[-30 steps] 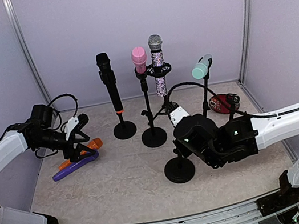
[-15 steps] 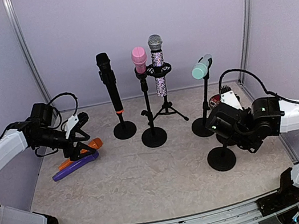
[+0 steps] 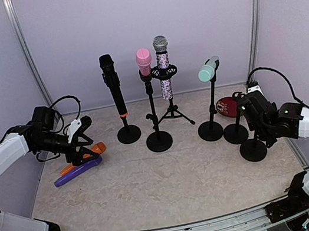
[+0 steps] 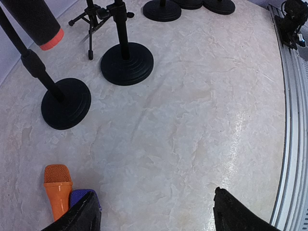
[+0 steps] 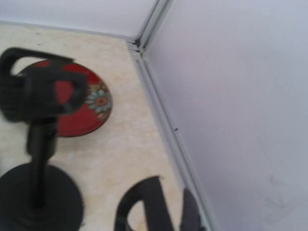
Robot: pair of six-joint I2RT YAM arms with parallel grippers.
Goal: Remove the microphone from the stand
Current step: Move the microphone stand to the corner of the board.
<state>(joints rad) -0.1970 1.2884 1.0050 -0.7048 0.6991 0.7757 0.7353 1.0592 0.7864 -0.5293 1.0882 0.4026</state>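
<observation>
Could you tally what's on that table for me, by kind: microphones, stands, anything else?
Microphones: 6 (black mic, pink mic, glittery mic, teal mic, orange mic, purple mic)
Stands: 6 (black mic's stand, pink mic's stand, tripod, teal mic's stand, bare stand, second bare stand)
Red plate: 1
Total: 13

tabletop (image 4: 202,110): marble-look, smooth, slight sheen. stand base (image 4: 126,62): matt blk. glitter mic (image 3: 164,73): sparkly body, metal mesh head. orange mic (image 4: 57,190): plastic w/ mesh grille. red plate (image 5: 94,109): glossy.
</observation>
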